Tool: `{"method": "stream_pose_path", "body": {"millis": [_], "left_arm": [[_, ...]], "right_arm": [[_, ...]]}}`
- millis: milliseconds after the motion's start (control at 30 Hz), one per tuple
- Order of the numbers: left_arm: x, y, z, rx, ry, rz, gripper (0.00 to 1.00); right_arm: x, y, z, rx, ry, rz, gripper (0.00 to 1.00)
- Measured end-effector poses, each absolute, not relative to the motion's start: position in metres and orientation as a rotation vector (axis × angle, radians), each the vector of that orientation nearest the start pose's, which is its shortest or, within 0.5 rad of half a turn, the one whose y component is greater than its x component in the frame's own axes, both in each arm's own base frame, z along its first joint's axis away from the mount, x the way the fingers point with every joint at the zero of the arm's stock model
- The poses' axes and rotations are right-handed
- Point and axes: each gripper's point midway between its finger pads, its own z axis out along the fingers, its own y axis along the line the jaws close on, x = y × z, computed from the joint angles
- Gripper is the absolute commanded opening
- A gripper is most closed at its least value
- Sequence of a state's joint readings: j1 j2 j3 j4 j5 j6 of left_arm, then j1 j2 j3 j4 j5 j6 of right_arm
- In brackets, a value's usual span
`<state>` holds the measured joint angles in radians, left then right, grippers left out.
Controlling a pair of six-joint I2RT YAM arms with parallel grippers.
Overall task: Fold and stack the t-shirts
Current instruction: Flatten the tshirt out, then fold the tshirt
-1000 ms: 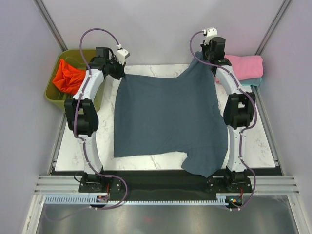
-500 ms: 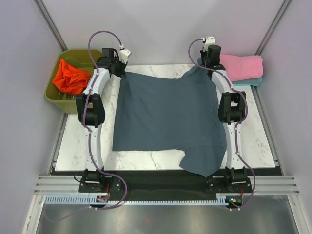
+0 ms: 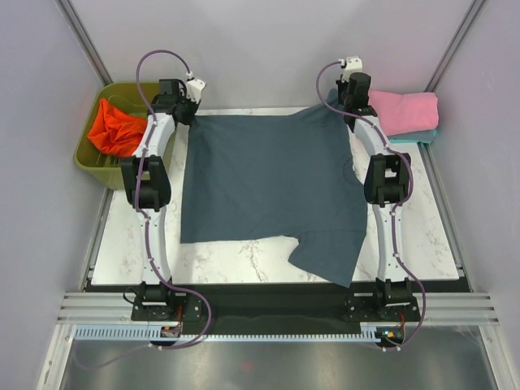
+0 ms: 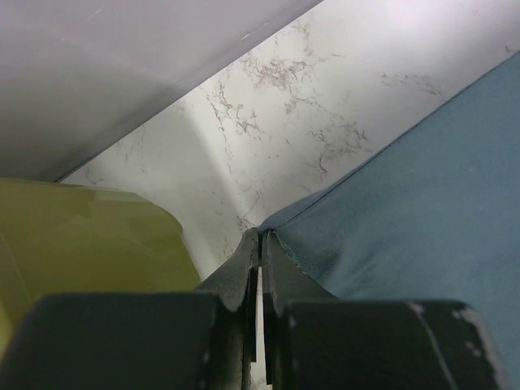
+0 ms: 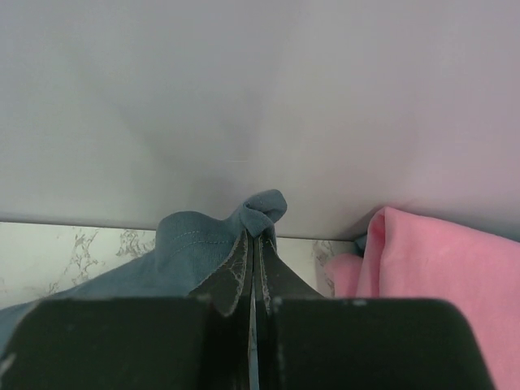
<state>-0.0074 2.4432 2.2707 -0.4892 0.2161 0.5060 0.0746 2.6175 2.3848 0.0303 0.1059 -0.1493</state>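
Observation:
A large slate blue-grey t-shirt [image 3: 268,191] lies spread over the marble table, one sleeve hanging past the near edge. My left gripper [image 3: 188,110] is shut on its far left corner [image 4: 272,223], the cloth pinched at the fingertips. At the far right, my right gripper [image 3: 343,104] is shut on the other far corner, a bunched tip of cloth [image 5: 264,211] poking above the closed jaws. A folded pink t-shirt [image 3: 406,112] rests on a teal one [image 3: 422,136] at the back right. An orange-red t-shirt [image 3: 114,126] lies crumpled in the bin.
An olive-green plastic bin [image 3: 91,162] stands on the table's back left corner, its rim [image 4: 97,236] close beside my left gripper. The back wall [image 5: 244,97] rises just behind both grippers. Bare marble [image 3: 236,260] shows along the near edge and both sides.
Both grippers have pulled the slate shirt's far edge back toward the wall and drawn it out straight. The shirt's near hem has slid farther from the front edge.

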Motion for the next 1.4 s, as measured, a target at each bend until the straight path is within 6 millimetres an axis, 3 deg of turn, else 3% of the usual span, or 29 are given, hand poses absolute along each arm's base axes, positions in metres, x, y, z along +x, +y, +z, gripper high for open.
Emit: {"method": "stream_pose_path", "body": {"millis": [200,400,500,700,800,900,1167,1400], "left_arm": [[0.645,-0.025,0.119,0.668,2.117,0.019,0.02],[0.622,-0.031,0.133,0.681,2.132,-0.014,0.02],[0.608,-0.032,0.150,0.683,2.124,-0.020,0.02],[0.580,-0.036,0.183,0.693,2.097,-0.040,0.02],[0.568,-0.037,0.188,0.696,2.098,-0.049,0.02],[0.557,-0.039,0.186,0.704,2.114,-0.069,0.02],[0.529,-0.039,0.157,0.715,2.200,-0.108,0.02],[0.493,-0.039,0.148,0.720,2.255,-0.130,0.02]], "right_arm": [[0.730,0.033,0.153,-0.129,1.792,-0.133,0.00],[0.691,0.033,0.154,-0.150,1.886,-0.112,0.00],[0.665,0.033,0.177,-0.158,1.895,-0.099,0.00],[0.620,0.033,0.248,-0.160,1.816,-0.083,0.00],[0.604,0.033,0.263,-0.160,1.796,-0.078,0.00],[0.587,0.032,0.261,-0.164,1.817,-0.076,0.00],[0.532,0.029,0.229,-0.181,1.929,-0.064,0.00],[0.490,0.027,0.229,-0.185,1.954,-0.058,0.00]]}}
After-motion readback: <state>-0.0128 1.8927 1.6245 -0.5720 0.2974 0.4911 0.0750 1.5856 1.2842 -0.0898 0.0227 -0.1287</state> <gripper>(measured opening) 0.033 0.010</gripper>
